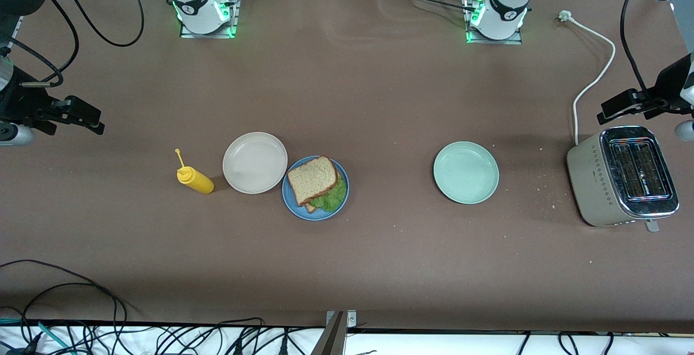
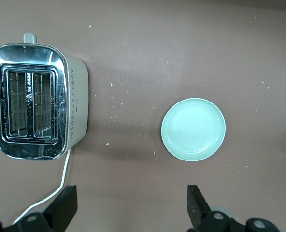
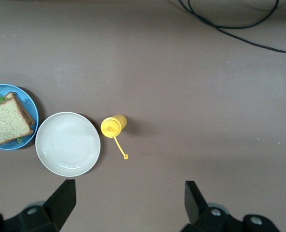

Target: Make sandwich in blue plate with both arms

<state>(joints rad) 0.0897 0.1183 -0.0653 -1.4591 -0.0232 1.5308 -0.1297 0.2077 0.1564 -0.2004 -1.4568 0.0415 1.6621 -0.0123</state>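
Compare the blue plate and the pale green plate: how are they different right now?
The blue plate carries the sandwich, with lettuce sticking out; the pale green plate carries nothing. The blue plate touches the beige plate, while the pale green plate stands alone, toward the toaster. The blue plate looks about the same size. Both are round with low rims.

Below me, a round beige plate (image 1: 255, 162), a yellow squeeze bottle (image 1: 195, 178) lying just beside it at its nine o'clock, a round pale mint-green plate (image 1: 466, 172) well apart at three o'clock, a cream-and-chrome two-slot toaster (image 1: 622, 176) past that, its white cord (image 1: 592, 80) trailing toward twelve o'clock, crumbs scattered on the brown table (image 1: 347, 89)
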